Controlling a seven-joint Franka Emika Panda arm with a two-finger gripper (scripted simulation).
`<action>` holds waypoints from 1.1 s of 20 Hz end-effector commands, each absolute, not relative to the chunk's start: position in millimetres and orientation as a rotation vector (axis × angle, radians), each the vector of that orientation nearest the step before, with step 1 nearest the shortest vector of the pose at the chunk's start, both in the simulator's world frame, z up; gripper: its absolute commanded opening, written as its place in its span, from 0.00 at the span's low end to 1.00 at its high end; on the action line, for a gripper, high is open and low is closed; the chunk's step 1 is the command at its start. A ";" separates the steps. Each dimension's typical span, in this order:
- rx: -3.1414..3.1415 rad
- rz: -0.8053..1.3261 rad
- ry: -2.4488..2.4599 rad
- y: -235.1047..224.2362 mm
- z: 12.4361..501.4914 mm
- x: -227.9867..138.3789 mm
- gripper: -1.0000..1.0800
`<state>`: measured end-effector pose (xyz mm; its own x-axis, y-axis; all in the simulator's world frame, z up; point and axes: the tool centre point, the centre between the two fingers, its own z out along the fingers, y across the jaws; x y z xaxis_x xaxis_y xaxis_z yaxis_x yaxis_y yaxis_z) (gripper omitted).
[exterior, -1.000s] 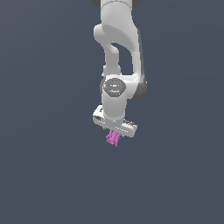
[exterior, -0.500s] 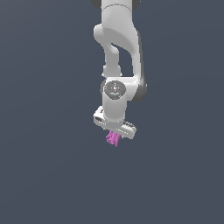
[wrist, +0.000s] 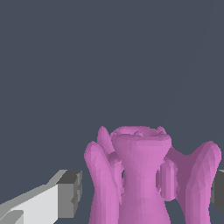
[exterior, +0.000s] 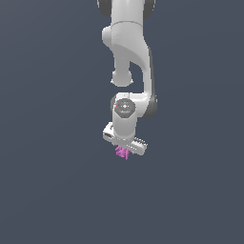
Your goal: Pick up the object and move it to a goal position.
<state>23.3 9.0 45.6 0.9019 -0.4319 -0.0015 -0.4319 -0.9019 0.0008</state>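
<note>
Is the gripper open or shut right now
Cannot tell for sure. In the wrist view the pink object sits between the gripper fingers with gaps showing beside it; the exterior view is too small.

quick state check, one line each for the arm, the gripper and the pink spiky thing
white robot arm: reaching downward, wrist low in the exterior view
white gripper: fingers either side of the object; one grey pad shows a small gap to it, contact cannot be confirmed
magenta-pink jagged multi-pronged object: between the fingers, directly under the gripper body
</note>
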 end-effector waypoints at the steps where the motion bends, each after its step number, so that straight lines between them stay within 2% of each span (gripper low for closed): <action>1: 3.063 0.000 -0.696 9.1 40.4 24.3 0.96; 3: 3.063 0.000 -0.696 9.1 40.0 24.9 0.96; 4: 3.063 0.000 -0.696 9.1 40.0 24.9 0.00; 22: 3.064 0.000 -0.696 -0.5 52.6 17.1 0.00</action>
<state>19.1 2.8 48.5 0.9022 -0.4314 -0.0010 -0.4314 -0.9022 -0.0001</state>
